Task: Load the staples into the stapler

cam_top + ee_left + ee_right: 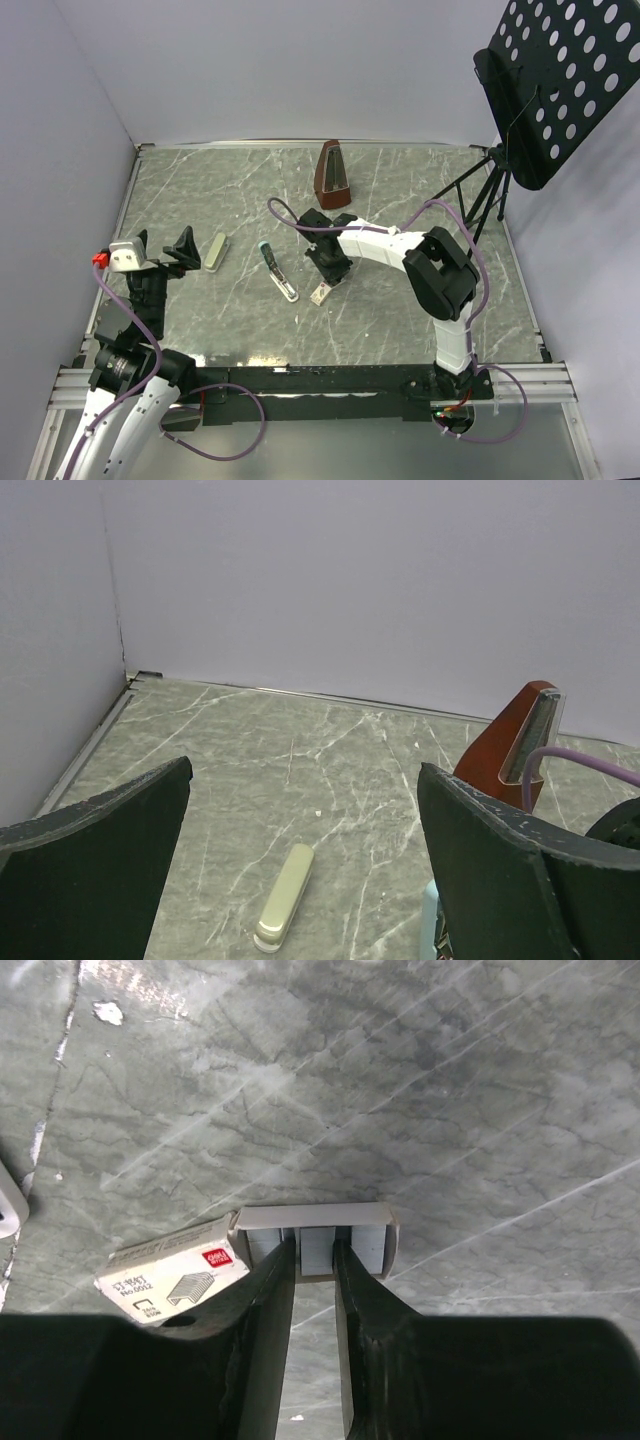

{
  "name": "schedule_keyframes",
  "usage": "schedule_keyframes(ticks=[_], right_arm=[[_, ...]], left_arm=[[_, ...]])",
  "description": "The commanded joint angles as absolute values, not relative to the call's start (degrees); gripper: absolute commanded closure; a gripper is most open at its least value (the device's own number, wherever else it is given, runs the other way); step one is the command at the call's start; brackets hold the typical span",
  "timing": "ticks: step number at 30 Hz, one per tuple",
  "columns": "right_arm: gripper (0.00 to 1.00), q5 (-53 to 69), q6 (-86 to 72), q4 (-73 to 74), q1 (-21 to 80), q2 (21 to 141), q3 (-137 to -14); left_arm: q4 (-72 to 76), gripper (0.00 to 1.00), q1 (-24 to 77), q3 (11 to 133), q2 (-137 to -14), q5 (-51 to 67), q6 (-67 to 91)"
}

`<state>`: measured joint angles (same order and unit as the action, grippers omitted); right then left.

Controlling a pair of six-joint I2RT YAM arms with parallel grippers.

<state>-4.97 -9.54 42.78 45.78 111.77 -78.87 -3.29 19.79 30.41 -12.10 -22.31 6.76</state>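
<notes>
Down on the staple box (175,1275): small, cream card with a red logo, lying on its side on the grey marble worktop (200,190). Its inner tray (365,1230) is slid out to one side, and grey staples sit in rows inside it. The right hand (315,1260) is right on top of it, fingers drawn in narrow, one either side of the middle staple strip (318,1243) but not yet closed on it while it sits in the tray.

From the top camera the box (322,293) lies near the middle of the worktop, directly beneath that right hand (330,272), whose arm reaches in from the right. Just to the left lies the stapler (280,272), dark with a teal end, flipped open so its metal rail shows. It is near the box but not touching it. Further left again there's a small cream stapler-shaped object (215,251), flat on the marble and apart from everything.

Over on that side the left hand (165,245) hovers above the worktop with fingers spread wide and nothing between them. Its own camera looks between those fingers (500,850) at the cream object (285,898).

Towards the back wall stands a brown wooden metronome (333,175), upright. Off the right edge is a black perforated music stand (560,80) on a tripod.
</notes>
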Motion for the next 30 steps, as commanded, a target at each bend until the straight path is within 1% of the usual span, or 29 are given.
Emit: schedule_keyframes(ticks=[1,6,9,10,13,25,30], right_arm=[[0.69,-5.97,-11.07,42.89,46.05,112.85,-80.6],[0.69,-6.41,-11.87,42.45,45.97,112.94,-80.42],[0.72,-7.29,-12.13,42.71,45.97,112.41,-80.42],[0.76,-7.56,-12.13,42.8,45.97,111.72,-80.33],[0.79,-7.82,-12.04,43.15,45.97,110.22,-80.33],[0.81,-9.93,-12.39,45.08,45.97,103.36,-79.81],[0.81,-8.27,-14.06,45.88,45.35,101.34,-75.6]], left_arm=[[-2.11,0.01,19.42,30.5,-11.6,-21.62,7.38],[-2.11,0.01,19.42,30.5,-11.34,-21.53,7.47],[-2.11,0.0,19.42,30.5,-11.34,-21.45,7.56],[-2.11,0.0,19.42,30.59,-11.34,-21.45,7.56],[-2.02,0.01,19.42,30.5,-11.16,-21.36,7.47],[-2.72,0.01,19.42,30.67,-10.37,-20.92,7.91],[-2.81,0.01,19.42,30.59,-10.11,-20.74,8.0]])
